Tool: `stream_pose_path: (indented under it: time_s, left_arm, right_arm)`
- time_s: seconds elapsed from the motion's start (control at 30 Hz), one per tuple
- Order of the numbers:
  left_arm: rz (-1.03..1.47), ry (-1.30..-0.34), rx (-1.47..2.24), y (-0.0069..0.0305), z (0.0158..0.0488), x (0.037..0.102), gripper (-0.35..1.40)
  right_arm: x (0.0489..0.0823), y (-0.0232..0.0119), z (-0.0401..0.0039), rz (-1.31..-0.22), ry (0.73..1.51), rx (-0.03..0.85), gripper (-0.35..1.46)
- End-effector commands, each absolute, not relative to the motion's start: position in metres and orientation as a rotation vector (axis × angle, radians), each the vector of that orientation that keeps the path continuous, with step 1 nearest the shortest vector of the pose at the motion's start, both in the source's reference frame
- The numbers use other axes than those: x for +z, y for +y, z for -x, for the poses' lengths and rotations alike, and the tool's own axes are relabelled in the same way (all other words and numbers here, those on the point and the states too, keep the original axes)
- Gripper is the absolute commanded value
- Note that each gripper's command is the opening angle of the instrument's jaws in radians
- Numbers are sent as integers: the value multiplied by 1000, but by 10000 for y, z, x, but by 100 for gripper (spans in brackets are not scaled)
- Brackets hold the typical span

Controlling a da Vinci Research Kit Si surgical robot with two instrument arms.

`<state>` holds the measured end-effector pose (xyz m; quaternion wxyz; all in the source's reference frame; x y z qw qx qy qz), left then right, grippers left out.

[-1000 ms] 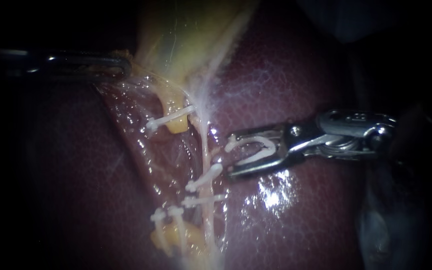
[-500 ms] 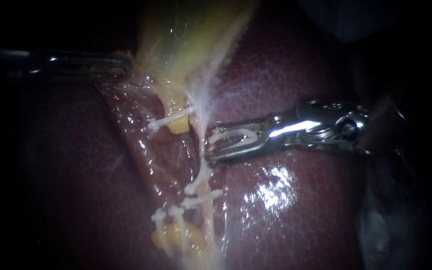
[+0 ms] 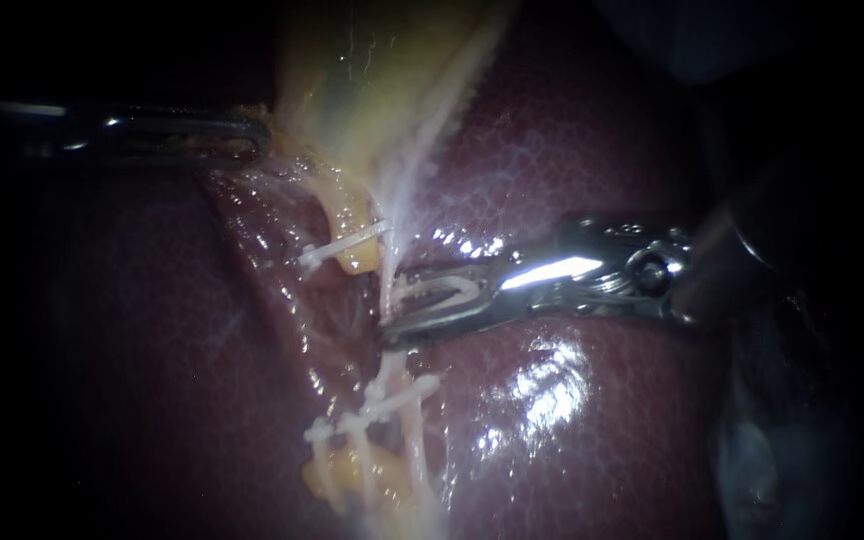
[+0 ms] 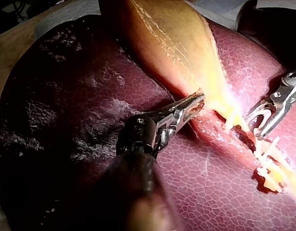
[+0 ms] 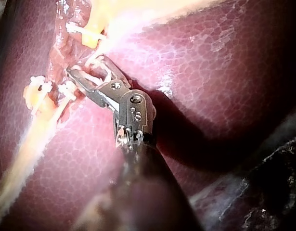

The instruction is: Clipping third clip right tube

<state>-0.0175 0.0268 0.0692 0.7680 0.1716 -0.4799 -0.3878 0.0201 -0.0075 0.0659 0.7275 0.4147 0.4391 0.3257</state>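
Advance has brought the right instrument's (image 3: 394, 300) clip (image 3: 444, 289) against the tube (image 3: 392, 262).

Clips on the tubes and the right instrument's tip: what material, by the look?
Clips: white, matte, no glint, so probably plastic. Right instrument: bare polished metal, likely steel; sharp bright highlights run along its head.

Endoscope close over liver (image 3: 572, 420); wrist cameras face from either side; all share clipped tube (image 3: 404, 205).
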Motion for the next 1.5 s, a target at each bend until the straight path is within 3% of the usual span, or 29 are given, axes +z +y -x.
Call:
stream_pose_path:
  time_s: [0.03,0.33,0.57,1.07,1.37,1.5]
  left_arm:
    - [-373,-1042,-842,268,175,692,-35]
    - [-372,-1041,-842,268,175,692,-35]
    - [-372,-1041,-842,268,175,692,-35]
    - [-372,-1041,-842,267,174,692,-35]
    - [-372,-1041,-843,268,175,692,-35]
    - [-372,-1041,-843,268,176,692,-35]
  right_arm:
    - [660,-76,-203,-912,968,718,49]
    - [671,-75,-212,-918,1009,737,50]
    - [670,-72,-219,-1009,1158,762,50]
    - [621,-57,-215,-1172,1331,728,49]
    - [612,-45,-212,-1172,1365,758,44]
    - [614,-42,-209,-1164,1364,767,29]
